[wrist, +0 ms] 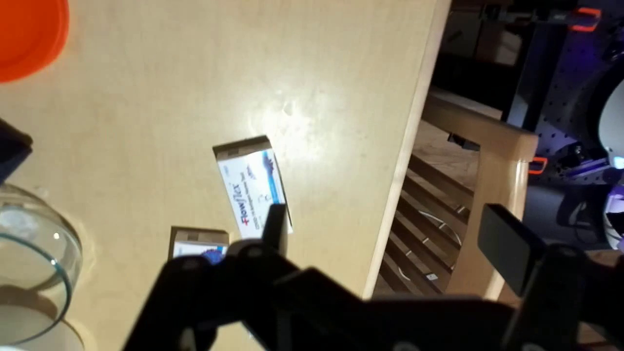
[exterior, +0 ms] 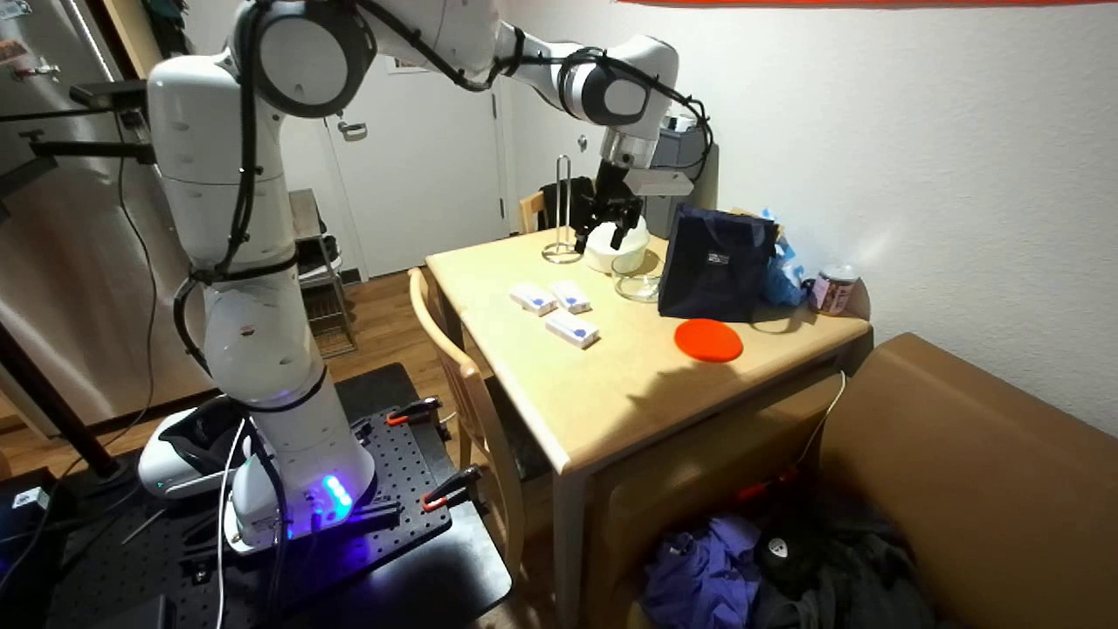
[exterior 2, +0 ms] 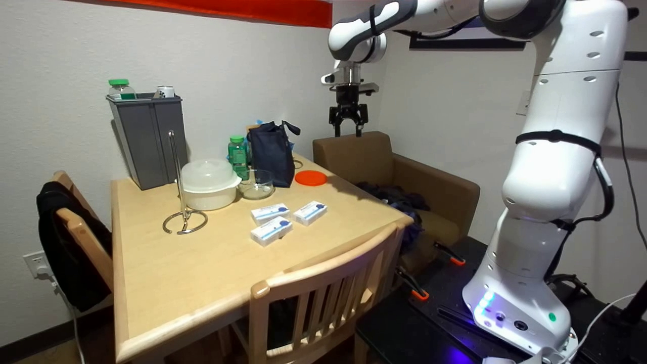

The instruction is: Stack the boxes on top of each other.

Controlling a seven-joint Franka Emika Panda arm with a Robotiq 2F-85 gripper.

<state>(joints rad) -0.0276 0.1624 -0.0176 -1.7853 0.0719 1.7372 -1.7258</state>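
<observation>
- A navy fabric bag (exterior 2: 273, 157), clear glass bowl (exterior 2: 258, 191), round white lidded pot (exterior 2: 210, 195) and flat red disc (exterior 2: 311, 177) sit around the centre of an exterior view.
- Three flat white rectangular boxes (exterior 2: 271, 230) lie close together just below centre.
- One black two-fingered hand (exterior 2: 348, 132), upper centre, fingers apart; in the wrist view it partly hides boxes.
- Pale wooden surface (exterior 2: 202, 273); brown armchair (exterior 2: 361, 156), right of centre.

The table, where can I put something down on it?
There's room between the white boxes, red disc and brown armchair, and between the boxes, metal stand and slatted chair. It's crowded where the dark bag, glass bowl and white container sit close together.
</observation>
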